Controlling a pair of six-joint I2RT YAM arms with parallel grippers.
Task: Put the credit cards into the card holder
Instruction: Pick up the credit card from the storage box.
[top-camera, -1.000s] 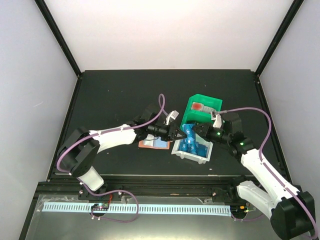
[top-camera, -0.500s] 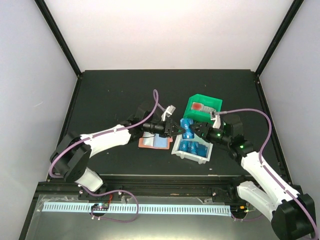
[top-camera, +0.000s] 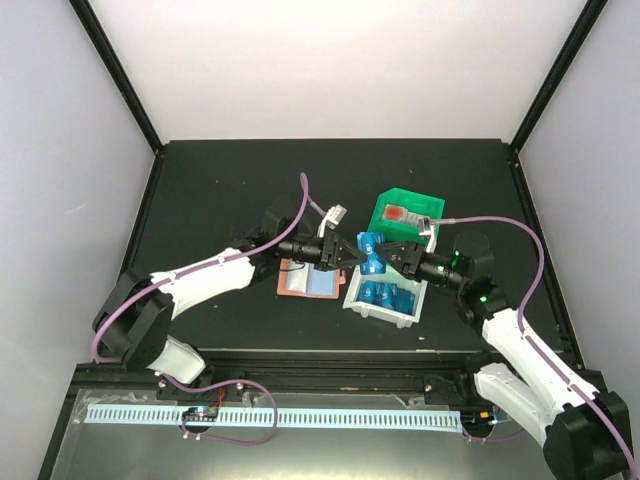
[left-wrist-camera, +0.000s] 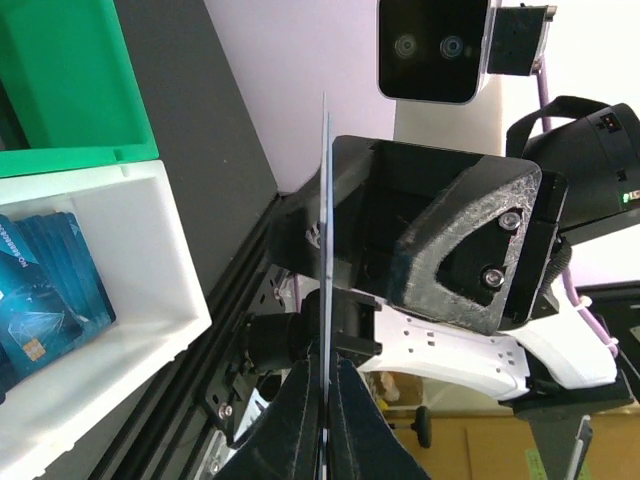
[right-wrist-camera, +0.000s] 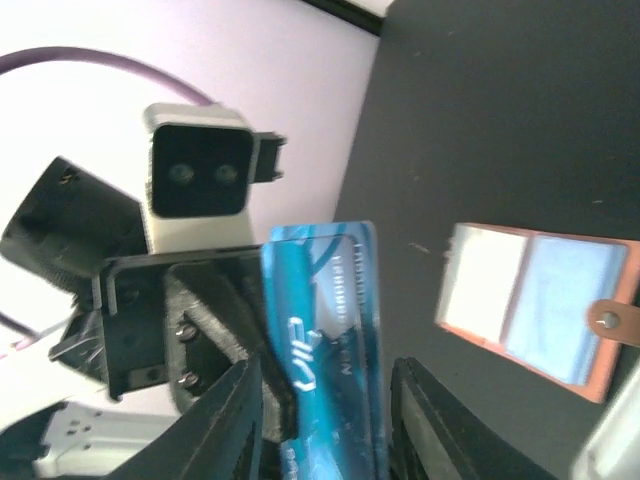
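One bright blue credit card (top-camera: 370, 254) hangs in the air over the white bin (top-camera: 378, 314), between the two grippers. My left gripper (top-camera: 352, 252) is shut on it; in the left wrist view the card (left-wrist-camera: 325, 200) shows edge-on, pinched between that gripper's tips (left-wrist-camera: 325, 368). My right gripper (top-camera: 392, 252) faces it, jaws partly open on either side of the card (right-wrist-camera: 320, 300), which shows face-on between them (right-wrist-camera: 325, 400). The salmon-pink card holder (top-camera: 308, 283) lies open and flat on the table left of the bin, also in the right wrist view (right-wrist-camera: 540, 300). More blue cards (left-wrist-camera: 45, 290) lie in the bin.
A green bin (top-camera: 402, 199) stands just behind the white bin and holds a small reddish item (top-camera: 397, 213). The green bin's wall (left-wrist-camera: 70, 80) and the white bin's wall (left-wrist-camera: 150, 250) show at the left of the left wrist view. Black frame rails edge the dark table.
Both grippers have risen from the white bin, and the blue card has come up with them. The left arm's elbow has swung left.
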